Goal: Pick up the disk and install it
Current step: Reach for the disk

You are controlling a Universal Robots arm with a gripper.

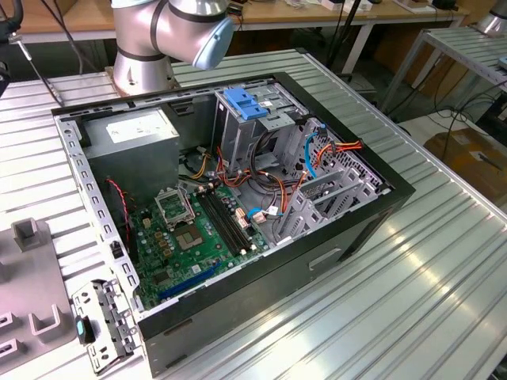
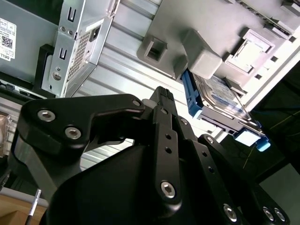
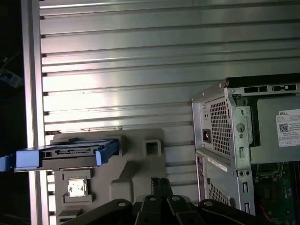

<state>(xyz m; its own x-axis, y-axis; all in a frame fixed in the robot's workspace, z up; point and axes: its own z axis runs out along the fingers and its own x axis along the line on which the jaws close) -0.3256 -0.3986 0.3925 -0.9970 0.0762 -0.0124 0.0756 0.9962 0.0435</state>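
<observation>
Evidently the claw (image 3: 160,181) was closed on nothing, its tips together. Ahead of it and off to one side, well apart, the disk (image 3: 65,154) stood on edge in a grey holder (image 3: 136,164). A white printed sticker (image 3: 288,127) with a code square sat on the computer case (image 3: 225,136) at the claw's other side.

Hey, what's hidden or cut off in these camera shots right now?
Dark rectangular hard drive in blue plastic rails: second wrist view, one end behind the grey plastic holder.
Hard drive, first wrist view: edge-on, flat faces unseen.
Silver robot arm: exterior view, cut off by the top edge.
</observation>
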